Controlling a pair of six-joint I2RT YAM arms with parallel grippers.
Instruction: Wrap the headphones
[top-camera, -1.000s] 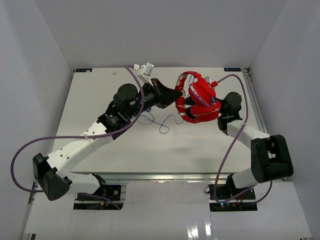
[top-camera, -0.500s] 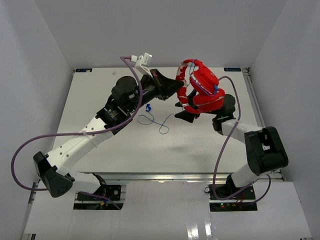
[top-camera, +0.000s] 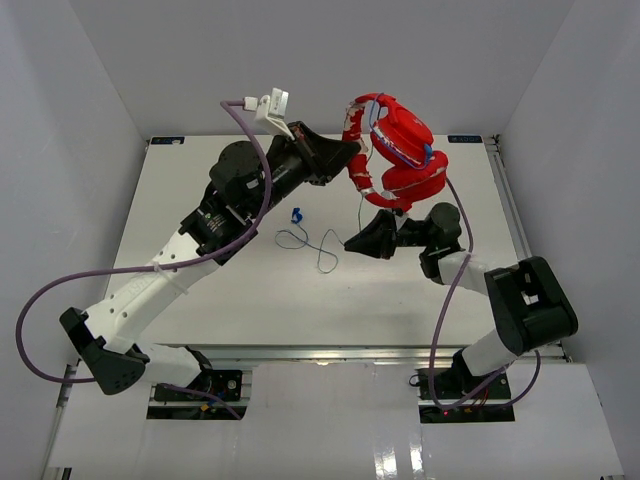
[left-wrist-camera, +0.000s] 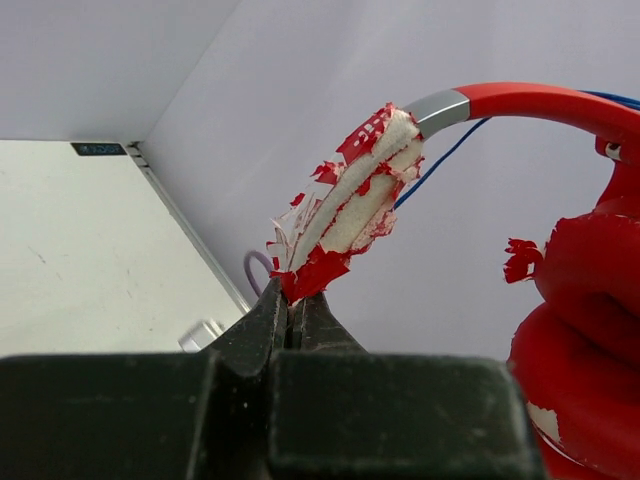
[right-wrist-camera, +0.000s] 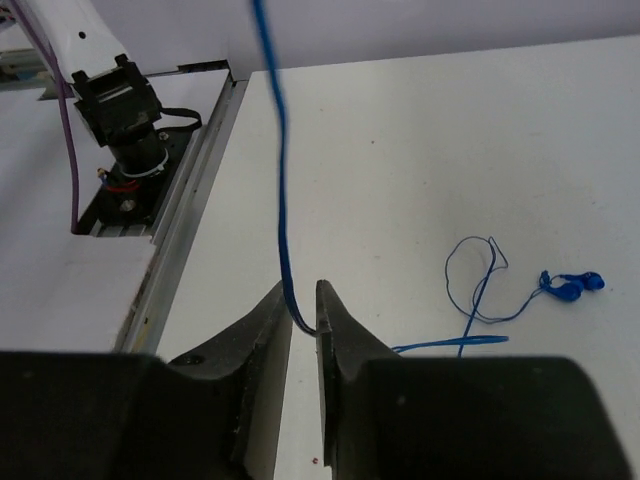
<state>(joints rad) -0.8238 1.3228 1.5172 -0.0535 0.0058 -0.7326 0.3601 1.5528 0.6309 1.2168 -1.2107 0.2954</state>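
Small red on-ear headphones (top-camera: 400, 150) hang in the air high above a white table (top-camera: 165, 190), clear of the white rear wall (top-camera: 320, 60), so there is room behind them. To their left, the black left gripper (top-camera: 352, 165), clamped on the frayed headband, blocks the way together with its arm. Just below them, the black right gripper (top-camera: 350, 243) pinches the thin blue cable (right-wrist-camera: 280, 200), which runs nearly straight down from the headphones. Below and to their left, loose cable loops and a small blue plug (top-camera: 295, 215) lie on the tabletop. To the right of the headphones, and far to their left, the tabletop is bare.
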